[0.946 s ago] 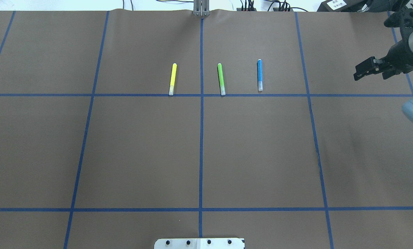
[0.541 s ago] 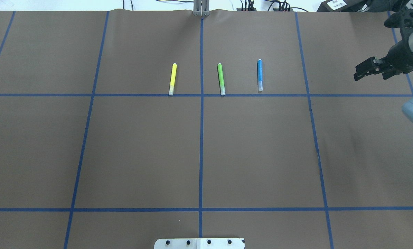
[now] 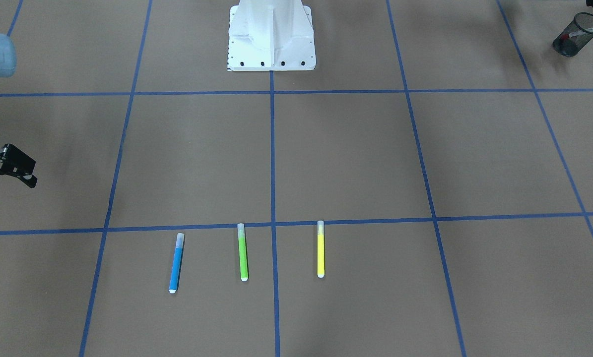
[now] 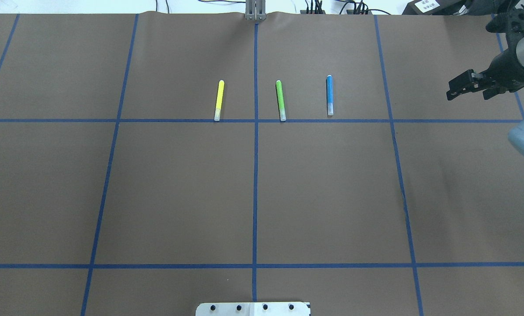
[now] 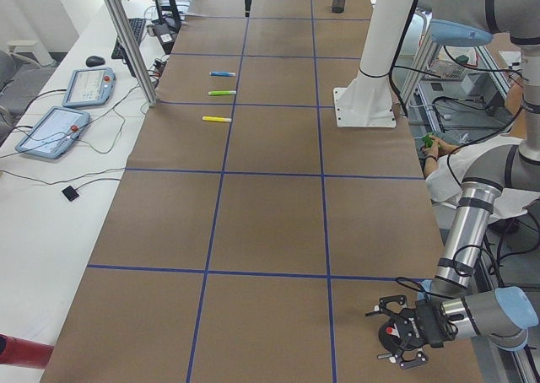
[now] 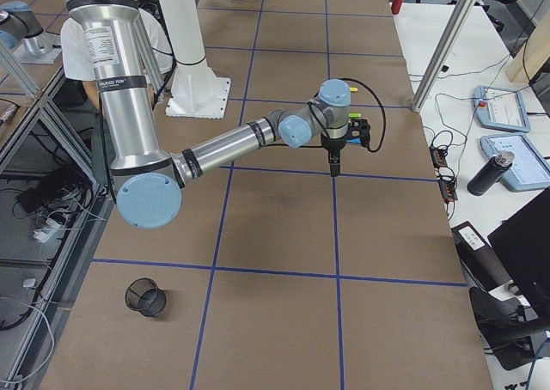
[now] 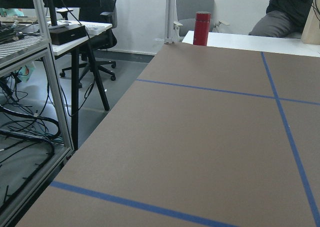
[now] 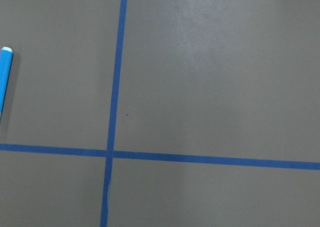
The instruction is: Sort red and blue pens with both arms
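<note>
I'm hovering the right tool (image 4: pixel 467 93) above the worktop (image 4: pixel 253 197), spread wide and holding nothing. The blue pen (image 4: pixel 329 95) is lying flat well off to that tool's inner side, across a tape line (image 4: pixel 391 87), toward the middle of the worktop. In the right wrist view it's just showing at the left edge. The green marker (image 4: pixel 280 100) is lying beyond the blue pen from the tool and the yellow marker (image 4: pixel 218 100) further again, all three parallel and apart.

The left tool (image 5: pixel 396 343) is only showing in the side view, at the left arm's end, and it's spread wide. Its wrist view is looking out over the worktop edge, with no pen in sight. The red pen (image 3: pixel 585 31) seems to be sitting in a black mesh cup (image 3: pixel 568 44) at that same end, one end sticking out past the rim.

So I'm reading red as already sorted and blue as the step in hand: reaching, not yet grasping. For the next move I'm thinking of carrying the right tool sideways over the tape line until it's above the blue barrel. Then I'm turning it to straddle the barrel across its width, lowering, and pinching at mid-length. I'm watching the green marker beside it, though there's a gap. A second mesh cup (image 6: pixel 144 297) at the right arm's end is probably where blue is going.
</note>
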Controlling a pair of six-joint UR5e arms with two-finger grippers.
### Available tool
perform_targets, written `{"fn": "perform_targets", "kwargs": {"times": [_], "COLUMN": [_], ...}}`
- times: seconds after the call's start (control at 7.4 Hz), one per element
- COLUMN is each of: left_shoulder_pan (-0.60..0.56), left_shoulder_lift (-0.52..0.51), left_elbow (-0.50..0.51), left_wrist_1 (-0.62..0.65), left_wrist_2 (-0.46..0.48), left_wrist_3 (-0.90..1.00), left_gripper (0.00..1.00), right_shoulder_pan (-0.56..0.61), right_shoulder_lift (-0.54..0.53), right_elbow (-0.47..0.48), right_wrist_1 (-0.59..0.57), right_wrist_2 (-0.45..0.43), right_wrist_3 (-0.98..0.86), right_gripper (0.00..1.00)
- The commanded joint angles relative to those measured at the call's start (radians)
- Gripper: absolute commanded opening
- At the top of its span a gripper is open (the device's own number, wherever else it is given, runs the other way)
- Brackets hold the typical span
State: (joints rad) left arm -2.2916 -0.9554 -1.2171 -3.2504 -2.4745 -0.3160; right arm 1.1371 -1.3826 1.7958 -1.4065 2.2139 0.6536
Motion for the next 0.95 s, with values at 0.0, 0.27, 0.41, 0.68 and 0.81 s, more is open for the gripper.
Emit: {"fn": "perform_targets", "kwargs": {"times": [0.0, 0.27, 0.41, 0.68, 0.81], "left_shoulder_pan": [0.042, 0.204, 0.297, 0.491, 0.562], "left_shoulder_lift": [-0.086, -0.239, -0.335, -0.538, -0.618], "left_elbow": [-0.169, -0.357, -0.383, -0.375, -0.374], "left_wrist_1": [0.325, 0.759, 0.906, 1.119, 1.197], "left_wrist_2": [-0.023, -0.023, -0.024, -0.040, -0.038], "left_wrist_3": [-0.005, -0.005, -0.009, -0.084, -0.142], "left_gripper": [0.96, 0.96, 0.96, 0.96, 0.96], "right_shoulder_pan": [-0.011, -0.034, -0.061, -0.144, -0.176], "right_shoulder_lift": [0.004, 0.039, 0.062, 0.175, 0.291], "right_elbow": [0.002, -0.001, -0.006, -0.079, -0.207], "right_wrist_1": [0.001, -0.003, 0.000, -0.005, 0.001], "right_wrist_2": [0.000, -0.002, -0.008, -0.045, -0.051], "right_wrist_3": [0.032, 0.075, 0.131, 0.281, 0.372], "right_gripper": [1.00, 1.00, 1.00, 0.99, 0.97]}}
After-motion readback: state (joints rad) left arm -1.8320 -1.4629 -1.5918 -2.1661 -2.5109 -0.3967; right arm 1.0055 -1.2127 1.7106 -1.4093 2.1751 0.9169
